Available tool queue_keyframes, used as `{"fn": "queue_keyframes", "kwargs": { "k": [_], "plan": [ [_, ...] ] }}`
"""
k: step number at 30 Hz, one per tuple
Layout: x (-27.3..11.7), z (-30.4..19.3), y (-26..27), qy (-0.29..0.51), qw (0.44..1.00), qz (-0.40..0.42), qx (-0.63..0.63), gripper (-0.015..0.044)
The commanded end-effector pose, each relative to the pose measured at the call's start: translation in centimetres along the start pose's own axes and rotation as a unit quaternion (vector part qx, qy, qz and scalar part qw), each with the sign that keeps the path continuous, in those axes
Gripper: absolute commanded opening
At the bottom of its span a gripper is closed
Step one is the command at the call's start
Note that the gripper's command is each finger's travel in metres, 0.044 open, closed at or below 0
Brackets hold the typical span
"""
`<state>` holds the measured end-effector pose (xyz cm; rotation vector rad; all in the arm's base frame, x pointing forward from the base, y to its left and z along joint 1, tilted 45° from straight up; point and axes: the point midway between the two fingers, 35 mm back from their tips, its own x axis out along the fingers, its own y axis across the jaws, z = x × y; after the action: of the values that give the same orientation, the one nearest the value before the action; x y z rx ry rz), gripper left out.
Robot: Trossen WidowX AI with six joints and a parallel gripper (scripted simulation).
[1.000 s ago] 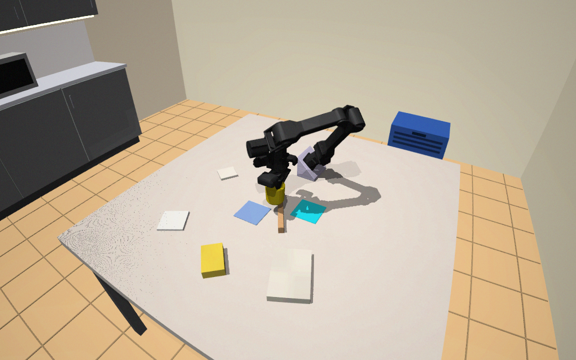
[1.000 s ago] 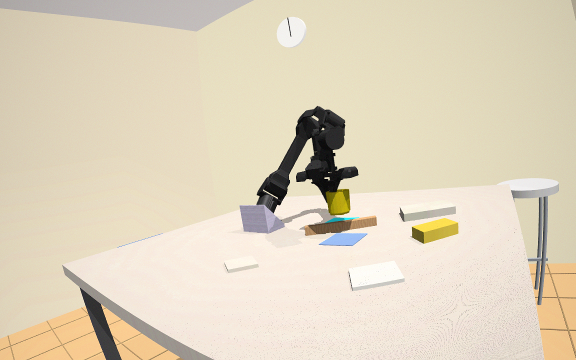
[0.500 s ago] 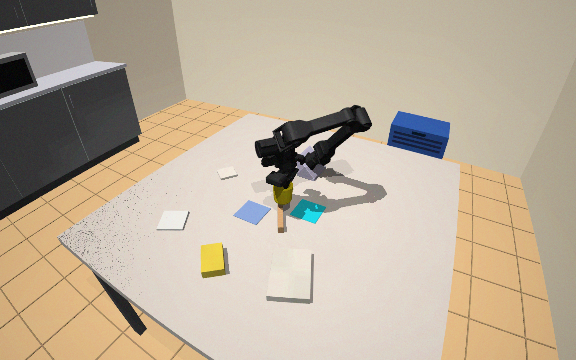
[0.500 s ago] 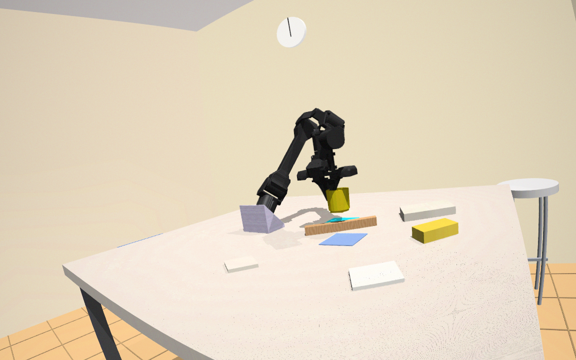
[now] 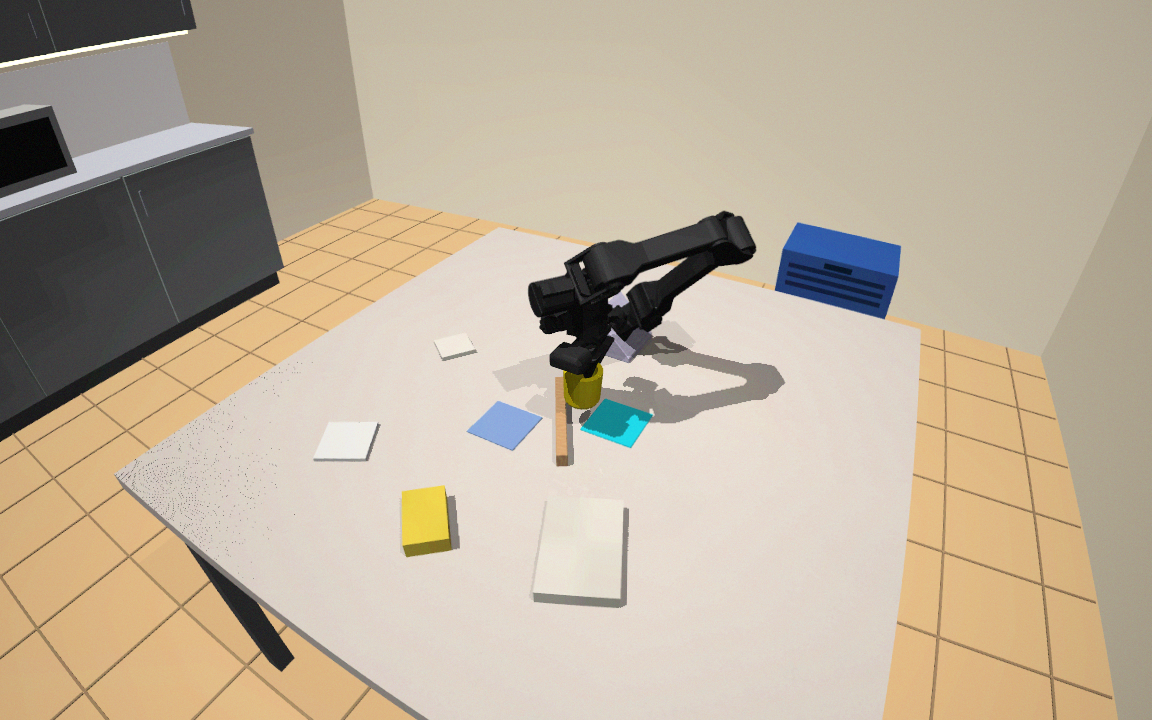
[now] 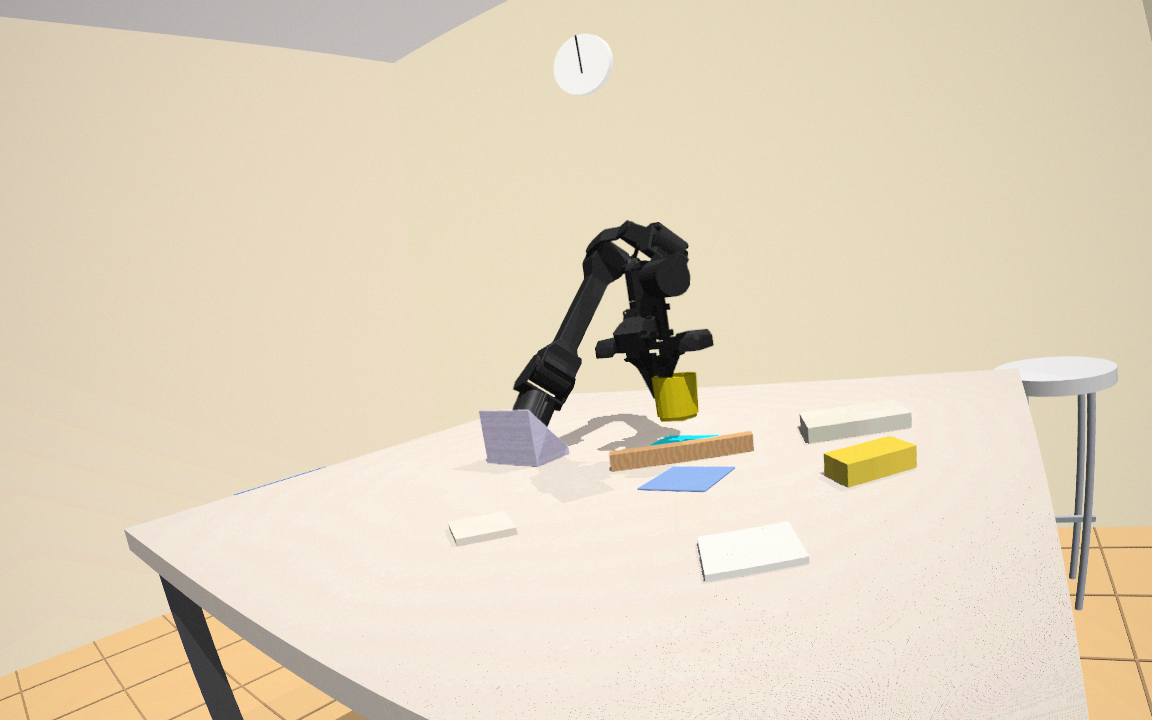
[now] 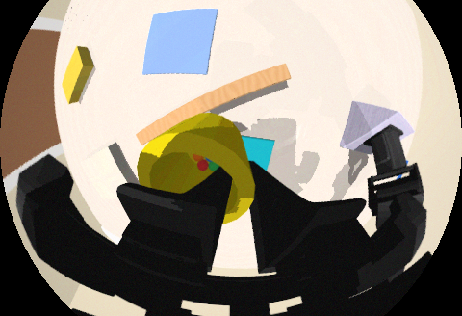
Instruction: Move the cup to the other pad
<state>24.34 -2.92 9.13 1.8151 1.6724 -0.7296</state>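
At frame centre, the hand [image 5: 578, 360] pinches the rigid yellow cup [image 5: 583, 386] by its rim, so loose marbles [image 7: 204, 164] probably demand level carrying.
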Motion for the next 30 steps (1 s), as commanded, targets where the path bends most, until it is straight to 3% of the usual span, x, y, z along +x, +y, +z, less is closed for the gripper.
{"fn": "queue_keyframes", "kwargs": {
  "k": [1, 30],
  "plan": [
    [0.0, -0.7, -0.4, 0.003, 1.0, 0.0, 0.003, 0.0],
    [0.0, -5.4, -3.3, 0.004, 1.0, -0.001, 0.004, 0.0]
  ]
}}
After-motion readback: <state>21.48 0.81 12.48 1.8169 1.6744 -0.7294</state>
